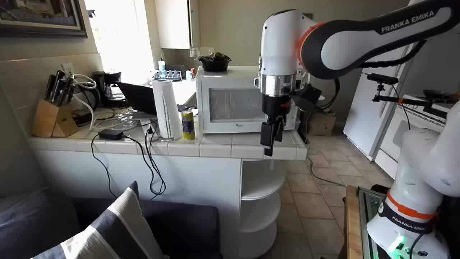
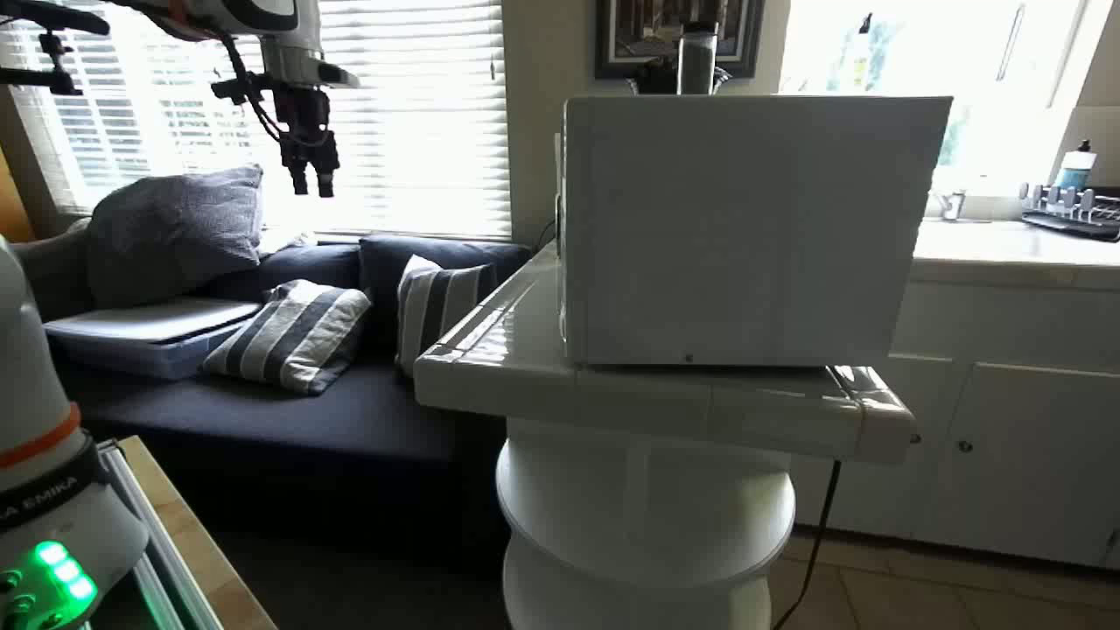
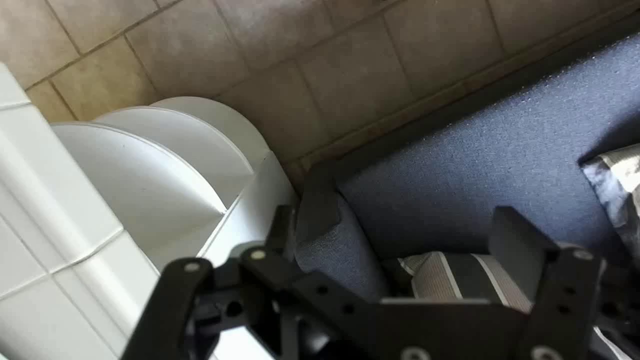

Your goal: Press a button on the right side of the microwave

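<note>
The white microwave point(image 1: 235, 104) stands on the tiled counter in an exterior view, its wide pale window door facing that camera. Its right front, where the control strip would be, is mostly hidden behind my arm and gripper. In an exterior view only the microwave's plain side panel point(image 2: 744, 227) shows, with the front edge-on. My gripper point(image 1: 274, 144) points straight down in front of the microwave. It hangs apart from the microwave's front in an exterior view point(image 2: 313, 185). In the wrist view its fingers point(image 3: 395, 215) are spread wide with nothing between them. The microwave is out of the wrist view.
The tiled counter's edge point(image 1: 215, 150) runs below the microwave, above rounded white shelves point(image 1: 262, 180). A yellow can point(image 1: 188, 126) and a paper towel roll point(image 1: 166, 109) stand beside the microwave. A black bowl point(image 1: 215, 63) sits on top. A dark sofa point(image 3: 475, 165) lies below the gripper.
</note>
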